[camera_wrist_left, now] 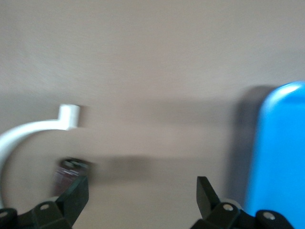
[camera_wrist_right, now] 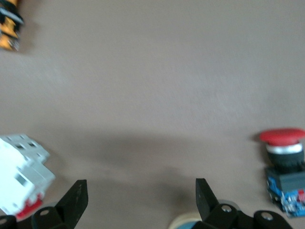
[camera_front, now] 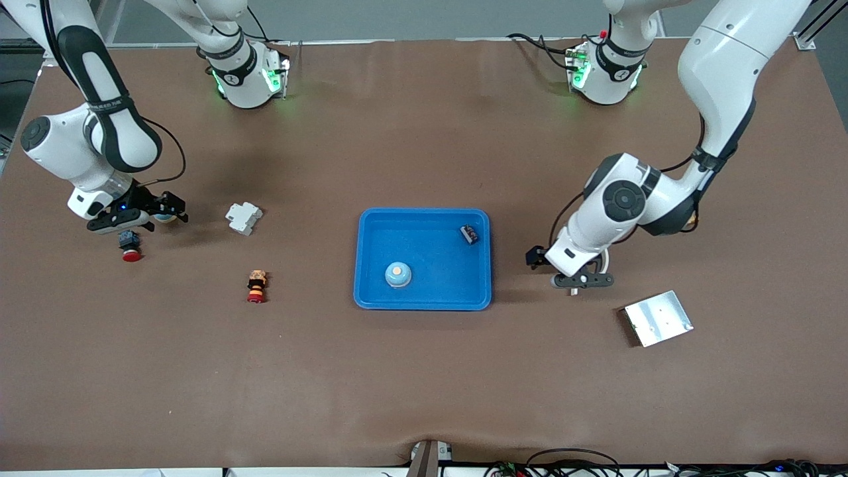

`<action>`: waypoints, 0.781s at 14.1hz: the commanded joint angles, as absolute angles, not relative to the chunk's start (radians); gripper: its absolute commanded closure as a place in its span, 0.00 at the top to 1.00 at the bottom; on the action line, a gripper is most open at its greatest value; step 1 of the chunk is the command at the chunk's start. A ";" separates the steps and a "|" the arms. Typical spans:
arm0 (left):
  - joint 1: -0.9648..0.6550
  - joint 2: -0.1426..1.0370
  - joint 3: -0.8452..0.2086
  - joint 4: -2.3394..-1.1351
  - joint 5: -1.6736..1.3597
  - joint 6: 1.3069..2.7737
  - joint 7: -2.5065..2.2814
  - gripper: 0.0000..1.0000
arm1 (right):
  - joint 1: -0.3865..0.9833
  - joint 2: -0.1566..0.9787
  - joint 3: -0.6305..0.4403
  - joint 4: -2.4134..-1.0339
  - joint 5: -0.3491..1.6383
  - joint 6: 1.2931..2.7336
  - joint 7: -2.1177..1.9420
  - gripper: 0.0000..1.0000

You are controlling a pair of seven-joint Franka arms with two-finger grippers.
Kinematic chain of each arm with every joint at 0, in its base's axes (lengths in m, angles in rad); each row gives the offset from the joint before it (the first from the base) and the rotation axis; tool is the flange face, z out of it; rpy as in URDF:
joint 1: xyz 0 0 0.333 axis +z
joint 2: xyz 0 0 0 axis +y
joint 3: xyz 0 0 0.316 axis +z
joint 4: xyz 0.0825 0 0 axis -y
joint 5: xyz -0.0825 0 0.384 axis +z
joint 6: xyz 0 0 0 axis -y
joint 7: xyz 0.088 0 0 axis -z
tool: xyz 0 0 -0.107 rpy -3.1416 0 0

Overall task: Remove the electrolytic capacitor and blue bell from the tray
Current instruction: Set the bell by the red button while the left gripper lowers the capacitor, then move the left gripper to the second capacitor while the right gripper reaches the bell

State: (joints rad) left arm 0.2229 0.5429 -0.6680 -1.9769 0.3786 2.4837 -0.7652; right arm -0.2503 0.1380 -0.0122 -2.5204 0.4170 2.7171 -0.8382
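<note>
The blue tray [camera_front: 424, 298] sits mid-table. In it stand the bell [camera_front: 398, 273], a blue dome with a pale top, and the capacitor [camera_front: 469, 234], a small black part near the tray's corner toward the left arm. My left gripper [camera_front: 583, 281] [camera_wrist_left: 143, 181] hangs open and empty over the table, beside the tray [camera_wrist_left: 281, 157] at the left arm's end. My right gripper [camera_front: 159, 213] [camera_wrist_right: 140, 183] is open and empty, low over the table at the right arm's end.
Near the right gripper are a red push button [camera_front: 130, 248] [camera_wrist_right: 283, 162], a white breaker [camera_front: 243, 217] [camera_wrist_right: 21, 176], a small round cream-and-blue thing [camera_wrist_right: 190, 222] and an orange-red stacked part [camera_front: 256, 286]. A metal plate [camera_front: 658, 318] lies near the left gripper. A blurred dark thing [camera_wrist_left: 71, 169] shows by one left finger.
</note>
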 commanded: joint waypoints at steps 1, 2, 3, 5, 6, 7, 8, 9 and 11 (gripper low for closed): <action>0.192 0.525 -0.715 -1.947 0.396 2.464 -0.973 1.00 | -0.189 0.100 -0.017 -2.484 0.431 2.627 -0.722 1.00; 0.160 0.526 -0.715 -1.924 0.396 2.432 -1.053 1.00 | -0.173 0.100 -0.017 -2.455 0.423 2.575 -0.669 1.00; 0.132 0.531 -0.715 -1.902 0.394 2.403 -1.127 1.00 | -0.154 0.100 -0.018 -2.422 0.413 2.525 -0.620 1.00; 0.082 0.552 -0.715 -1.865 0.384 2.372 -1.257 1.00 | -0.114 0.086 -0.017 -2.344 0.320 2.430 -0.469 1.00; 0.060 0.569 -0.715 -1.849 0.383 2.365 -1.308 1.00 | -0.100 0.077 -0.014 -2.289 0.248 2.366 -0.366 1.00; 0.040 0.578 -0.715 -1.842 0.383 2.365 -1.360 1.00 | -0.075 0.072 -0.012 -2.219 0.189 2.262 -0.256 1.00; 0.025 0.592 -0.713 -1.829 0.383 2.365 -1.411 1.00 | -0.037 0.072 -0.011 -2.139 0.154 2.159 -0.160 1.00; 0.011 0.610 -0.713 -1.813 0.387 2.365 -1.474 1.00 | 0.001 0.075 -0.011 -2.076 0.128 2.082 -0.079 1.00; -0.020 0.641 -0.712 -1.786 0.393 2.365 -1.578 1.00 | 0.061 0.081 -0.011 -1.978 0.103 1.981 0.048 1.00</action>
State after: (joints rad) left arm 0.0073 0.5949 -0.7150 -1.8413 0.3786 2.3858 -1.4947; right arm 0.0079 0.0689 -0.0035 -2.0660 0.1443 2.0647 -0.0709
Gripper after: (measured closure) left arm 0.000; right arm 0.000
